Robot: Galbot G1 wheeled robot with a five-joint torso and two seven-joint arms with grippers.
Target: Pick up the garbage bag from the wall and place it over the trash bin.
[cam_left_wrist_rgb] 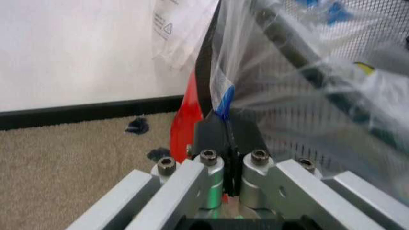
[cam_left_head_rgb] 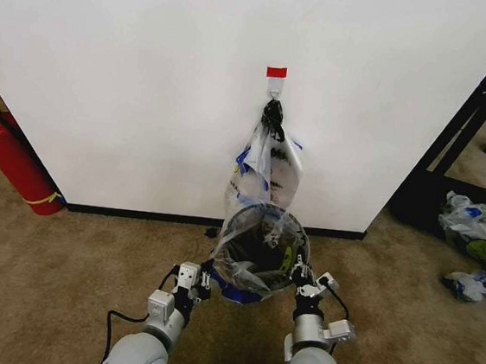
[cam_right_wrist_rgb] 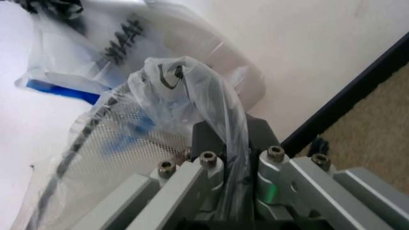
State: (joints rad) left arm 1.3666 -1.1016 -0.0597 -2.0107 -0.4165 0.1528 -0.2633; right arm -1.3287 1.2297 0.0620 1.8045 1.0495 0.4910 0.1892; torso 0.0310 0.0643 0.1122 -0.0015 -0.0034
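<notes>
The black mesh trash bin (cam_left_head_rgb: 249, 257) stands on the carpet against the white wall (cam_left_head_rgb: 132, 83), right under the hook with red tape (cam_left_head_rgb: 276, 72). The translucent garbage bag (cam_left_head_rgb: 288, 237) is spread around the bin's rim. My left gripper (cam_left_head_rgb: 203, 284) is at the bin's left side, shut on a blue-edged fold of the bag (cam_left_wrist_rgb: 222, 98). My right gripper (cam_left_head_rgb: 302, 280) is at the bin's right side, shut on a bunched strip of the bag (cam_right_wrist_rgb: 204, 96) over the mesh (cam_right_wrist_rgb: 105, 141).
A bunch of similar bags tied with a black knot (cam_left_head_rgb: 268, 160) hangs from the hook above the bin. A red fire extinguisher (cam_left_head_rgb: 14, 163) leans at the left wall. At the right are a black frame (cam_left_head_rgb: 456, 143) and stuffed bags (cam_left_head_rgb: 481, 231).
</notes>
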